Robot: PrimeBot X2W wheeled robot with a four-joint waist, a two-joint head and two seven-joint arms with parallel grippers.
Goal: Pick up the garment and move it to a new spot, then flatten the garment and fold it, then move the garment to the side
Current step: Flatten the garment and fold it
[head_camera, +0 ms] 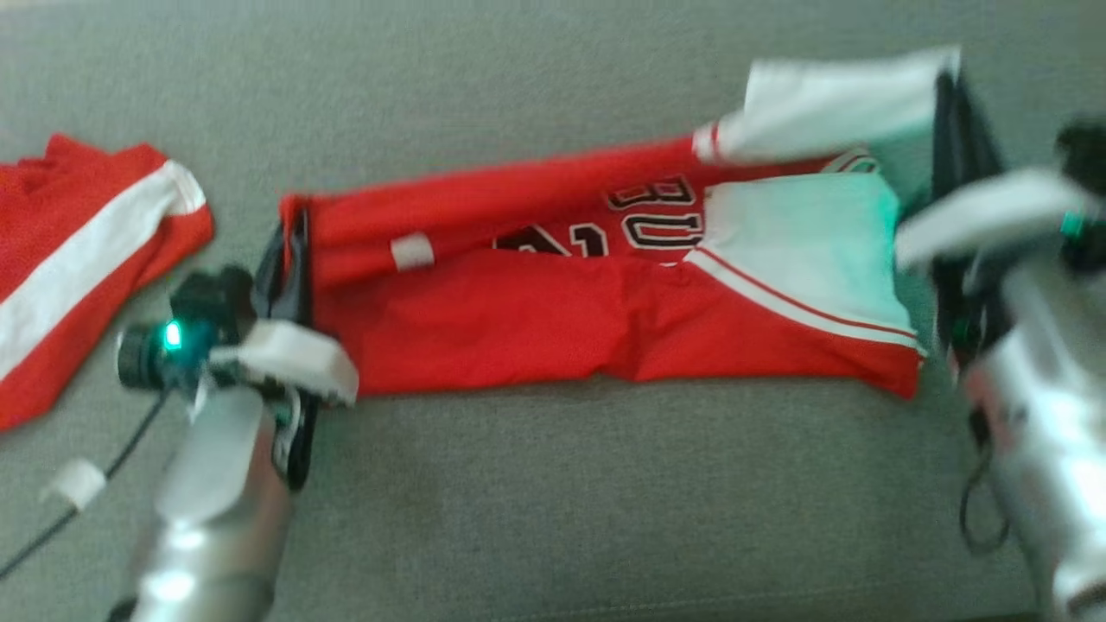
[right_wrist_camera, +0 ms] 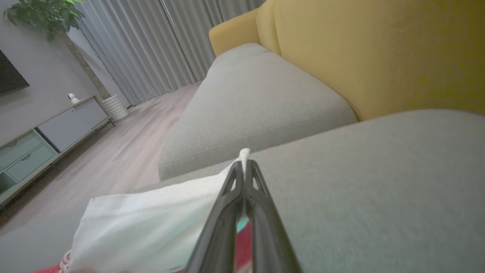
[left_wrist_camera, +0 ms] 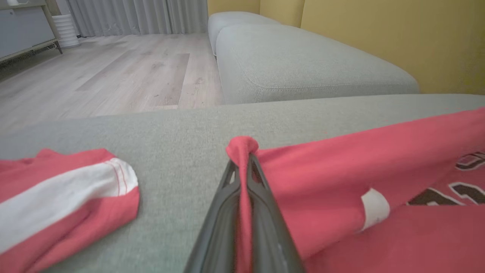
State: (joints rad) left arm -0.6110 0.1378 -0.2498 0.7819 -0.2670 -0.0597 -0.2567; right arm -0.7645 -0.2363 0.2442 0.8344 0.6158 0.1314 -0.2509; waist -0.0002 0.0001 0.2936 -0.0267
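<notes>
Stretched lengthwise across the grey cushion (head_camera: 553, 484): the red garment (head_camera: 553, 320), doubled over along its length and held at both ends. Black lettering (head_camera: 657, 220) on the chest half swallowed by the fold, not readable. White side panel (head_camera: 804, 250) at the right end. Above it a white flap (head_camera: 829, 99) lifted off the seat, blurred.

Pinched at the left corner by the left gripper (left_wrist_camera: 242, 161), fingers closed tight on a bunched red nub of cloth that hides the gap between them. Gripped at the far right by the right gripper (right_wrist_camera: 245, 167), smeared in the head view but sharp in its own wrist view: clamped on a white edge, a tip of cloth poking past the fingertips.

Well apart to the left, a second red-and-white garment (head_camera: 78, 259), cut off by the frame edge. Beyond, another grey cushion (left_wrist_camera: 303, 64), a yellow backrest (right_wrist_camera: 379, 53) and a wood floor (left_wrist_camera: 113, 72).
</notes>
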